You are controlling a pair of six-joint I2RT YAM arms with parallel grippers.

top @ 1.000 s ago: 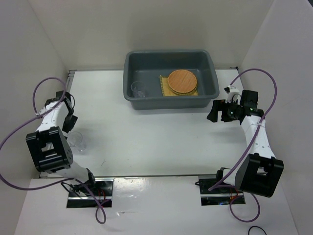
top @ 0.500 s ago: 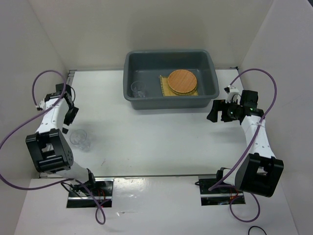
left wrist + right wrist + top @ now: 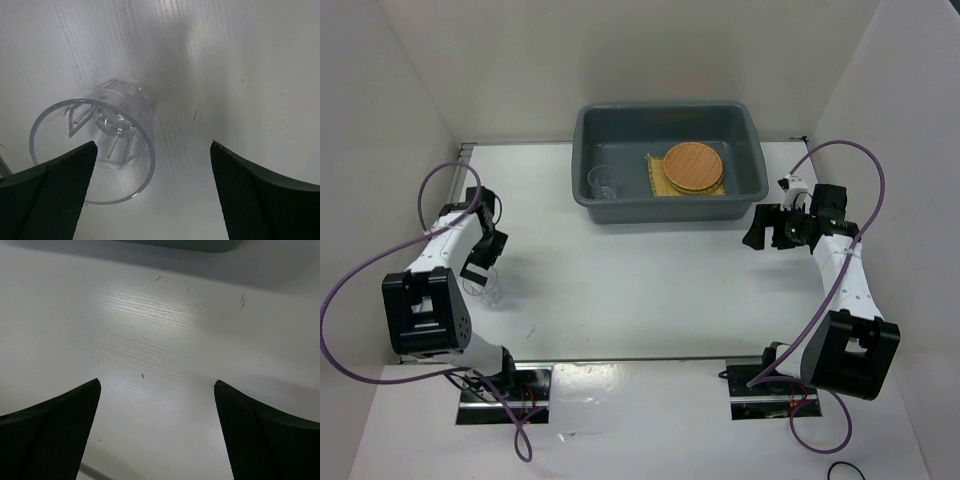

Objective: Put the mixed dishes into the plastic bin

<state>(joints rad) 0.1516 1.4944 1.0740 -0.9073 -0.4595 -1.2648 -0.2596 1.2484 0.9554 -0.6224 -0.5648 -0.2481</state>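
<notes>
Left wrist view: the cup (image 3: 92, 150), clear glass with a ribbed base, stands upright on the table (image 3: 240, 60), between the left gripper's (image 3: 154, 165) wide-spread fingers and close to one of them. Half a second ago that gripper hung beside the cup; now it's right over it. Farther back, the right gripper (image 3: 757, 230), fingers apart, hasn't budged beside the bin (image 3: 582, 190). Inside the bin sit a second cup (image 3: 603, 182) and the disc (image 3: 692, 167) on a square mat (image 3: 657, 181).

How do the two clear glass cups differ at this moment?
The bin cup stands inside the plastic bin; the table cup stands outside it on the table. No gripper is near the bin cup; the left gripper hovers over the table cup, jaws open. Both are clear glass and upright.
</notes>
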